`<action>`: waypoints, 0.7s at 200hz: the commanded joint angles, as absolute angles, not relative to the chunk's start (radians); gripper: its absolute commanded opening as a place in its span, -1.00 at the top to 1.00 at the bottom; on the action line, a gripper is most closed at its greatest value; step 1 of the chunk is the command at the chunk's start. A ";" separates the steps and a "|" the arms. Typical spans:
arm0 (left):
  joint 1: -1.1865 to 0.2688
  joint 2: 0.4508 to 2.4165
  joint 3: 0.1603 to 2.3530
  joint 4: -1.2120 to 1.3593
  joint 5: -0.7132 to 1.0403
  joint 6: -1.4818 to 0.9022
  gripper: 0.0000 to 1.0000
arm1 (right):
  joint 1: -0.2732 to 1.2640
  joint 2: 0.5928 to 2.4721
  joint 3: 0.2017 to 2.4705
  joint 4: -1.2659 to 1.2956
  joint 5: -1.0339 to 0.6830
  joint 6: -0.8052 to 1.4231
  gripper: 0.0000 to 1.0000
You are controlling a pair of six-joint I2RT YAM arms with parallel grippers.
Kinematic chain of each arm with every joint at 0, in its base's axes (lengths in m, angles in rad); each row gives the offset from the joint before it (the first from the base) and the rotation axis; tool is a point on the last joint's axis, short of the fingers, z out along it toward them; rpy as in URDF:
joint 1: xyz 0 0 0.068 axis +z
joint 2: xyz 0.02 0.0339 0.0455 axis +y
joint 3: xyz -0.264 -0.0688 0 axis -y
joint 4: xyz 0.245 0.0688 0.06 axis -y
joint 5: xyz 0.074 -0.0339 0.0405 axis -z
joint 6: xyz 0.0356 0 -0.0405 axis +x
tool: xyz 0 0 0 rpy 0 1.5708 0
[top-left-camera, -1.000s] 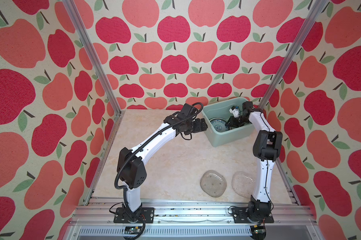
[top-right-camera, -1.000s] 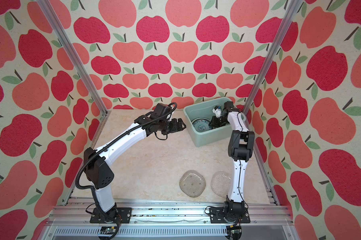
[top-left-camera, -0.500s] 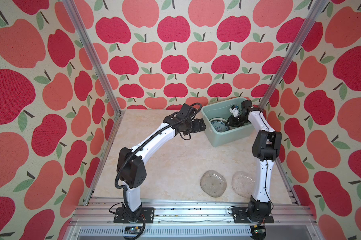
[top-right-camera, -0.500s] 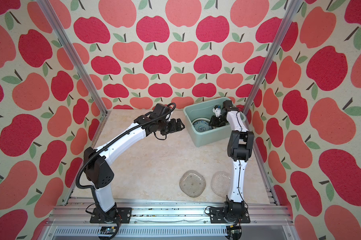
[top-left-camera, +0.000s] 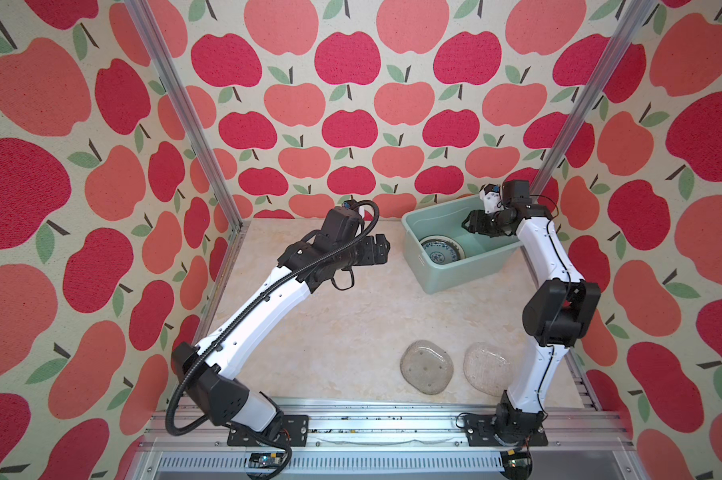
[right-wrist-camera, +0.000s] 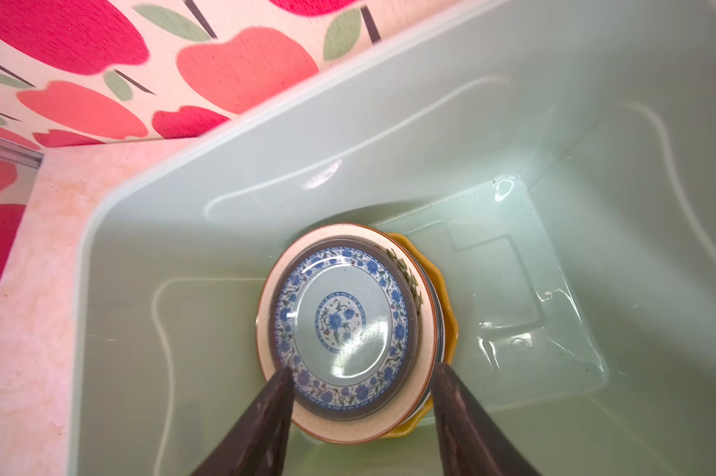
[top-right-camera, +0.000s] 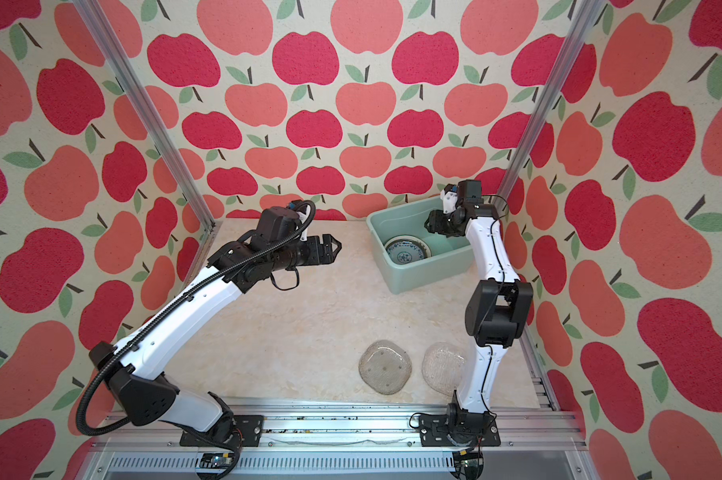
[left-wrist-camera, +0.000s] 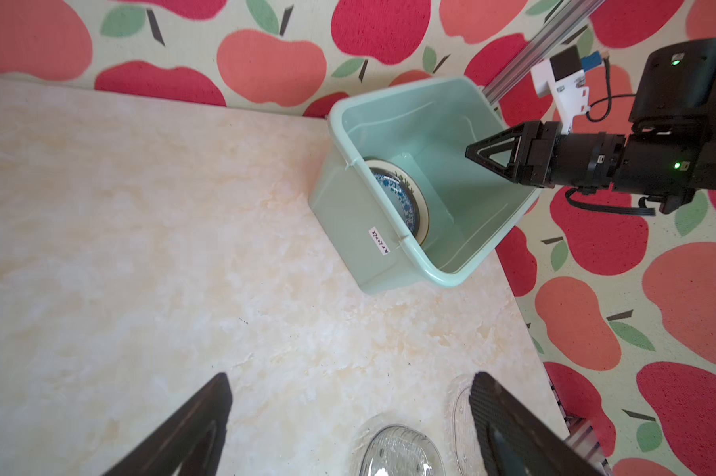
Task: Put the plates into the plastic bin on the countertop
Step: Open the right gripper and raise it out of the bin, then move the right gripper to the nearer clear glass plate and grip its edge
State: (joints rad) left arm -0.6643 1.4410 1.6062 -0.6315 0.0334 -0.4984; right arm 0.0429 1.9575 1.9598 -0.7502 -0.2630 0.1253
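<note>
A clear glass plate with dots (top-left-camera: 426,366) and a bumpy clear glass plate (top-left-camera: 487,368) lie flat on the beige marble-look countertop (top-left-camera: 351,324), well in front of the pale green plastic bin (top-left-camera: 459,274). The left gripper (top-left-camera: 381,248) hangs near the bin's side, spread wide and empty. Inside the bin sits a stack of plates (top-right-camera: 405,250), with a round blue-flowered plate (right-wrist-camera: 340,321) on top. The right gripper (right-wrist-camera: 362,371) hangs over the bin, its fingers apart, holding nothing.

Item: enclosure. We list three walls (top-left-camera: 342,124) papered cream with red and coral apples (green leaves, dark stems); two slanted aluminium posts (top-left-camera: 187,112) at the back corners; the countertop (top-left-camera: 342,328), beige marble-look; an aluminium rail (top-left-camera: 392,417) along its front edge. Light soft, even.
</note>
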 commanded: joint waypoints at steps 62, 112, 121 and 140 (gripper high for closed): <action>-0.445 1.043 1.199 -0.358 0.449 -0.503 -0.99 | 0.071 1.458 1.523 -0.866 -0.310 0.182 -0.14; -0.432 1.113 1.110 -0.468 0.602 -0.566 -0.99 | 0.096 1.182 1.219 -1.011 -0.388 0.291 -0.14; -0.439 1.142 1.101 -0.501 0.615 -0.581 -0.99 | 0.110 1.143 1.169 -1.026 -0.392 0.326 -0.14; -0.469 1.214 1.092 -0.551 0.652 -0.576 -0.99 | 0.158 1.065 1.062 -1.019 -0.380 0.402 -0.14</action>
State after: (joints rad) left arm -0.4416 1.1393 1.1168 -0.4568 0.5537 -0.5495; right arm 0.1101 1.1366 1.1675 -0.9611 -0.3573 0.2844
